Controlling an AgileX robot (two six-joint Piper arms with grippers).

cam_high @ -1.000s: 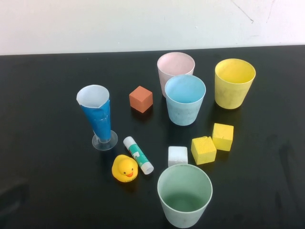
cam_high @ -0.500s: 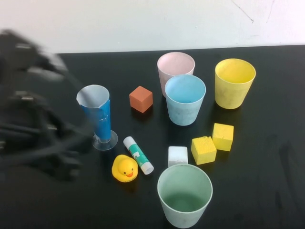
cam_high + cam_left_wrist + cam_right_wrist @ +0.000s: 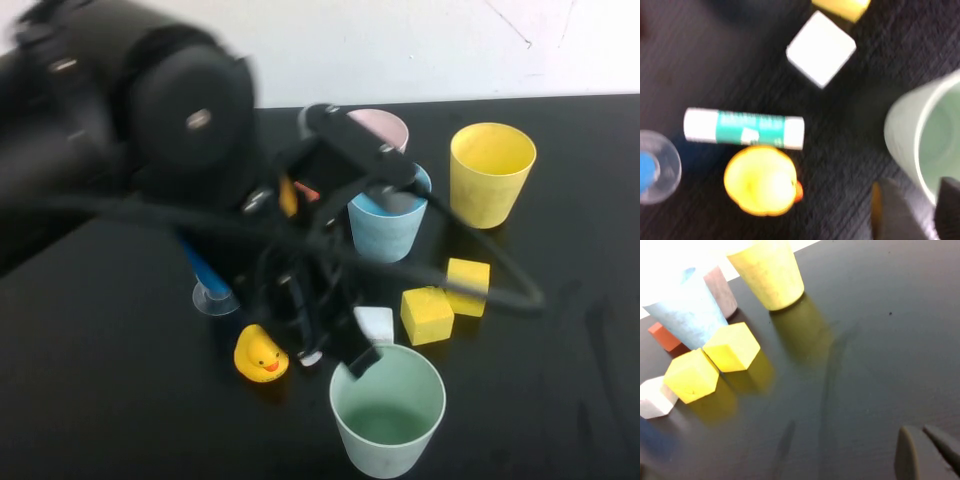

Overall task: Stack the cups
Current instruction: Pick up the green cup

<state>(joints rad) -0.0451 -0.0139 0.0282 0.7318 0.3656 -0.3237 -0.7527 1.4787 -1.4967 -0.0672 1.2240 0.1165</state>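
At mint cup (image 3: 387, 411) rim: left gripper (image 3: 340, 345) blurred, jaws unclear | right gripper (image 3: 926, 452) closed

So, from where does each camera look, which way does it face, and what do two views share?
High view: raised on the robot's side, angled down at the table; left arm reaches in, left gripper at the mint green cup.
Left wrist view: faces down on duck, glue stick, that cup's rim; fingertips show.
Right wrist view: low over the table, right gripper shut.
Shared: white cube.
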